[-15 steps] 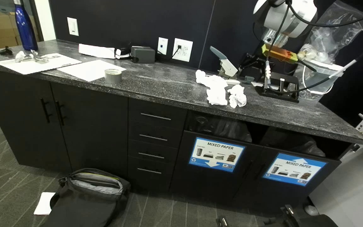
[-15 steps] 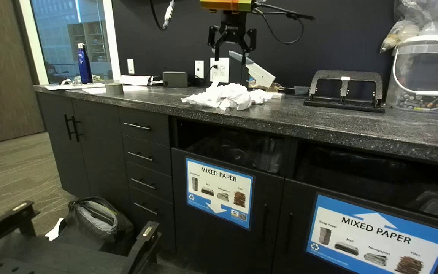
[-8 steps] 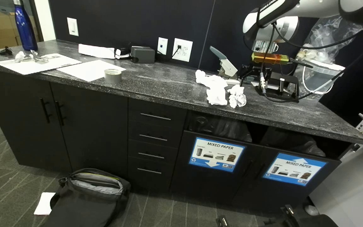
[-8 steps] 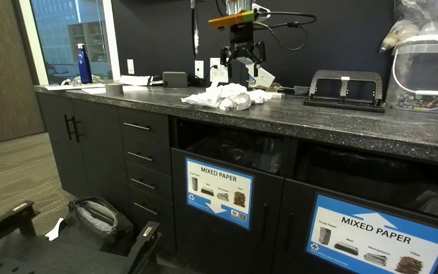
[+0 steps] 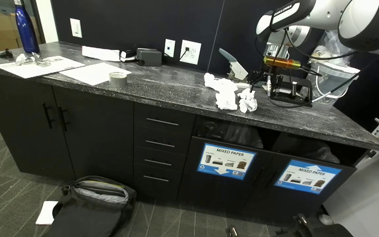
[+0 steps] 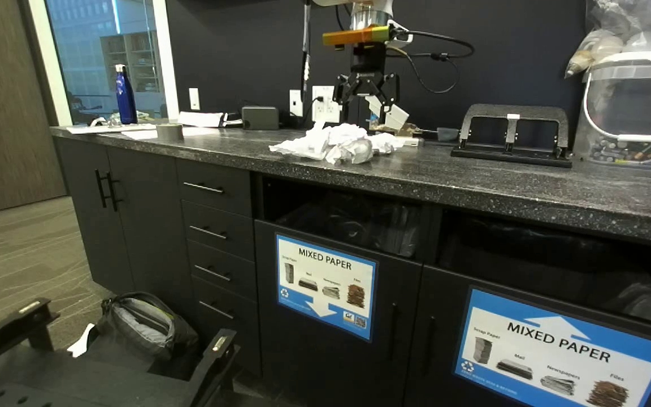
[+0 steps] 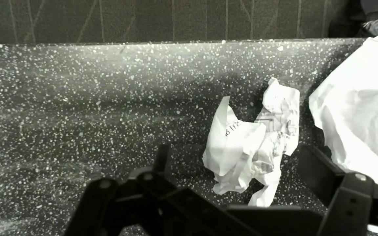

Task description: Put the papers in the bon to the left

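Currently, the gripper (image 6: pixel 363 117) is spread wide near crumpled papers (image 6: pixel 334 142) on the countertop (image 7: pixel 87 131), by its front edge (image 7: pixel 176 43); open surface is exposed alongside. Both bins (image 6: pixel 320 362) are labelled "MIXED PAPER".

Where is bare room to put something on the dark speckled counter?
Bare patches: between the round grey tape roll and the crumpled white papers, and in front of the long black hole punch. Crowded: around the papers, with the open black gripper above and a white-and-grey stapler-like tool behind, and by the tall blue bottle, where flat white sheets lie.
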`<state>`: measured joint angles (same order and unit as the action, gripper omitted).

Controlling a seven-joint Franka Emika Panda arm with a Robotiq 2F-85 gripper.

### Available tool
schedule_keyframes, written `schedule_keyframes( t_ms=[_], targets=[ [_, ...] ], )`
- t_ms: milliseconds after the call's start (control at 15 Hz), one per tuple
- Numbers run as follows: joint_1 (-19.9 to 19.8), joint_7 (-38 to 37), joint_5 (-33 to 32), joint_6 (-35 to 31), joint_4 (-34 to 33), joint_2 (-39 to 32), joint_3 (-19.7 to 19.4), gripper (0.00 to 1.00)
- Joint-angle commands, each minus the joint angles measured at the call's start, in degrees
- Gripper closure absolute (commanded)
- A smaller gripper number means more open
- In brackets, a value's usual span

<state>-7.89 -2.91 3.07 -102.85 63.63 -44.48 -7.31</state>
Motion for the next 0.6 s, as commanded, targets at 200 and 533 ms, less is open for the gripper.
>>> schedule_keyframes(
  t_ms=[200,533],
  targets=[
    [-3.5,0.1,4.9,0.8,-5.0,-3.7,3.8,0.00],
    [-3.3,-0.7,5.9,-8.6,-3.6,-6.1,3.8,0.00]
  ],
)
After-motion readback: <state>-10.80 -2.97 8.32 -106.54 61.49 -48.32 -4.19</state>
